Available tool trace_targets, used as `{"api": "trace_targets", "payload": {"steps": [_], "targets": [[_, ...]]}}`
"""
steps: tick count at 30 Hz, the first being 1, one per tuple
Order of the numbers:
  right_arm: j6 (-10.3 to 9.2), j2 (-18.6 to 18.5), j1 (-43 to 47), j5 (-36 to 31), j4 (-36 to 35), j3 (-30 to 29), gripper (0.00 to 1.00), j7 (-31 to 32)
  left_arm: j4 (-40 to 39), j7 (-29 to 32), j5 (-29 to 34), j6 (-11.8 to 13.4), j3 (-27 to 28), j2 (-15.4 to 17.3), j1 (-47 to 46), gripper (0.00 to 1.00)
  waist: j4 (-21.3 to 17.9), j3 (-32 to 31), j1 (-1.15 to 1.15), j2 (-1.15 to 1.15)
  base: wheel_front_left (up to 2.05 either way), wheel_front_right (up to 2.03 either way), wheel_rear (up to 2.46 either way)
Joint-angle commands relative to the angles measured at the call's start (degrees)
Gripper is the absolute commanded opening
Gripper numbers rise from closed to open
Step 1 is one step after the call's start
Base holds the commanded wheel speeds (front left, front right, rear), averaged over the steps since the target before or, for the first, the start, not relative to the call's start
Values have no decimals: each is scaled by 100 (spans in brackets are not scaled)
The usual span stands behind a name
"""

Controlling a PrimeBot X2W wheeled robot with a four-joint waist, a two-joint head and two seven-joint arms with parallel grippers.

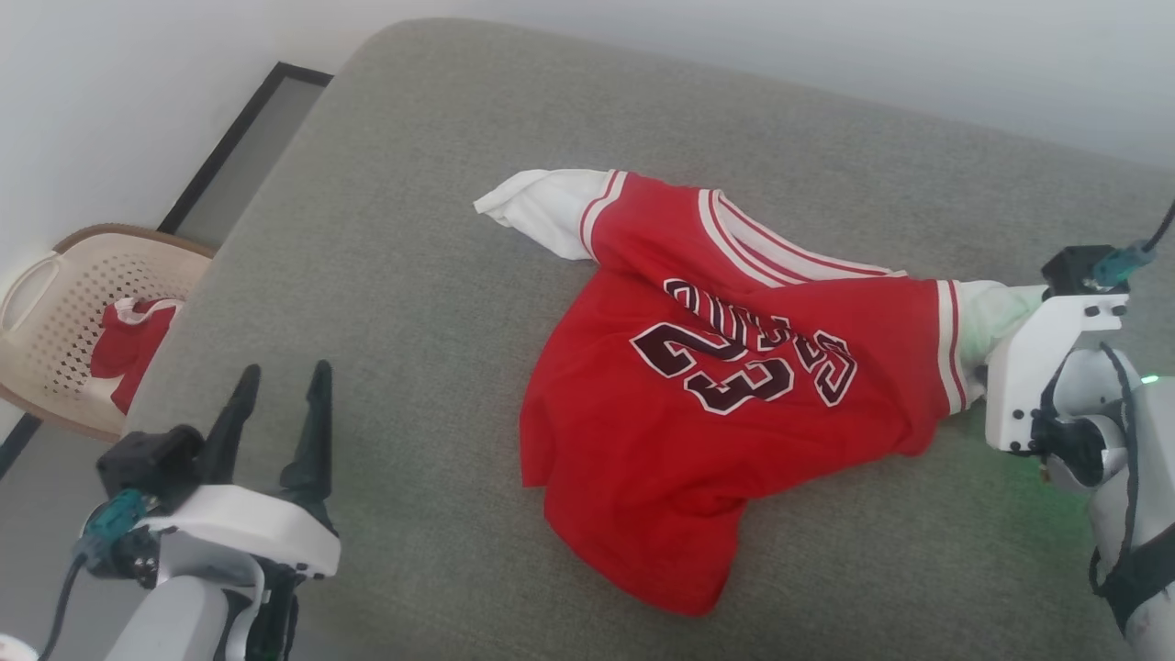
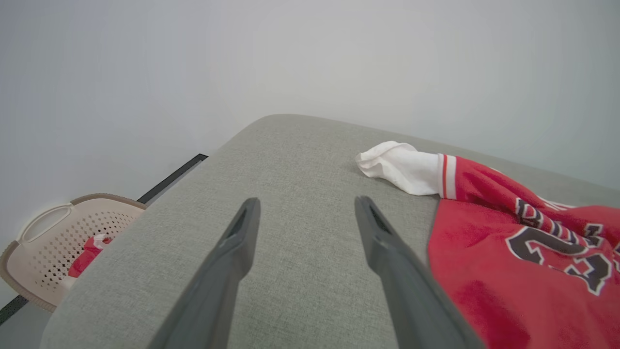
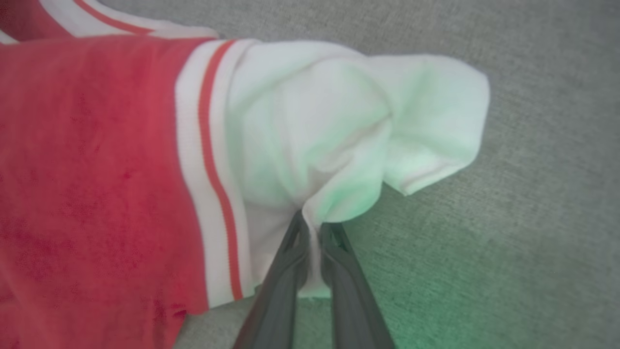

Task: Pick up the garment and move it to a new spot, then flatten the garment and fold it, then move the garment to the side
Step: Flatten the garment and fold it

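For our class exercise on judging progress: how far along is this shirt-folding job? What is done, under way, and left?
Done: nothing certain; the shirt lies crumpled on the grey cushion. In hand: the right gripper is shut on a white sleeve, while the left gripper is open, clear of the cloth. Left: flattening, folding and moving it aside.

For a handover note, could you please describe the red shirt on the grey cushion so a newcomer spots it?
On the grey cushion lies the garment, crumpled. Unlike the red cloth in the beige basket, it shows white sleeves and a dark 23.
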Motion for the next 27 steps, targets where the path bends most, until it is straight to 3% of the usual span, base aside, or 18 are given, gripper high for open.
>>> {"api": "trace_targets", "payload": {"steps": [1, 7, 13, 24, 27], "targets": [[3, 16, 113, 42, 105, 82, 0, 76, -53, -49, 20, -39, 101, -40, 83, 100, -27, -21, 0, 0, 0, 0, 0], [2, -166, 405, 430, -291, 408, 0, 376, -93, -40, 154, -82, 334, -78, 341, 100, -230, -173, 0, 0, 0, 0, 0], [2, -549, 1030, 872, -1195, 526, 0, 764, -144, -41, 195, -100, 538, -50, 584, 100, -508, -306, 0, 0, 0, 0, 0], [2, -1193, 2248, 1058, -2592, -470, 0, 1635, -257, -41, 197, -35, 664, 9, 802, 100, -802, -387, 0, 0, 0, 0, 0], [2, -1173, 2419, 921, -2700, -860, 0, 1801, -263, -41, 170, -18, 663, -2, 821, 100, -822, -390, 0, 0, 0, 0, 0]]}}
